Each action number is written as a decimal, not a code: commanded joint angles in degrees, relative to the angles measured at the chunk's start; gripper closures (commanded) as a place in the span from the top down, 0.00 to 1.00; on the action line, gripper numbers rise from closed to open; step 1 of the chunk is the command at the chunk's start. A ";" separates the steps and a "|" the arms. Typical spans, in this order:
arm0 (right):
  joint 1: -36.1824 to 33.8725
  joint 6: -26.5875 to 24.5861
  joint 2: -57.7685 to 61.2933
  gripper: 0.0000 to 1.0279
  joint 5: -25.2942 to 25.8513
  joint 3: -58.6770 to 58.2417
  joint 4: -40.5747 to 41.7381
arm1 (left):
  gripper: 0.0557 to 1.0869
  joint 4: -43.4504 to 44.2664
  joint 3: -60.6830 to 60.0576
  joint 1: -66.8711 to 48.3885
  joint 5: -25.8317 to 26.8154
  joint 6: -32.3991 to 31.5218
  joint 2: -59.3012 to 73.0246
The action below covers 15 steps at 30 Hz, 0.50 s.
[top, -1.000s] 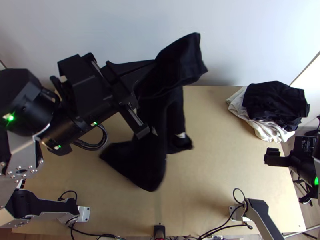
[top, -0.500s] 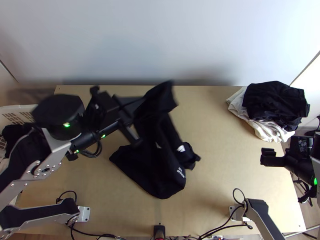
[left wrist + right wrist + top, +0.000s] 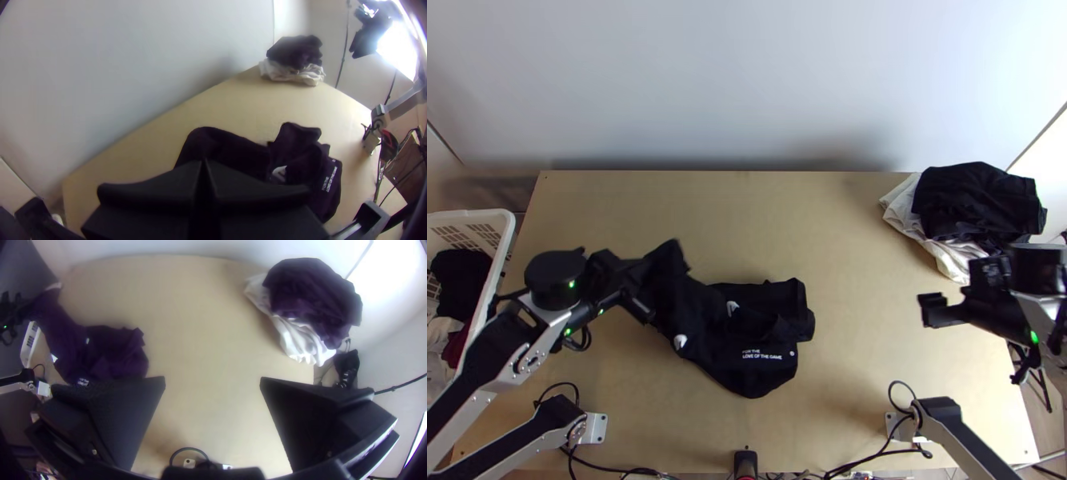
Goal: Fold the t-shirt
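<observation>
T-shirt [image 3: 759, 360]: black, bunched, its lower part resting on the worktop [image 3: 863, 264] between the middle and the near edge, left of centre. White lettering [image 3: 761, 354] faces up on the part toward the near edge. The cloth's left part is raised, pinched in the left gripper [image 3: 645, 282]; fingers close together around it. Right gripper [image 3: 936, 310]: over the worktop toward the right edge, well apart from the shirt, fingers spread wide, nothing between them. Far right corner: dark garment [image 3: 979, 196] heaped on white cloth [image 3: 951, 258]. Beside the left edge: white basket [image 3: 495, 214] containing clothes [image 3: 461, 280].
</observation>
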 commanded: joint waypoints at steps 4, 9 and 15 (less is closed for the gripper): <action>10.52 0.41 3.40 0.96 -0.44 -5.45 3.59 | 0.11 -1.10 -14.07 8.31 1.68 -3.08 -4.16; 13.86 0.76 7.27 0.96 -0.44 -6.85 6.67 | 0.64 -4.26 -16.44 14.11 3.26 -5.27 -3.98; 20.19 0.94 12.63 0.96 -0.44 -10.81 12.03 | 0.95 -7.69 -17.23 22.11 5.98 -5.27 -3.55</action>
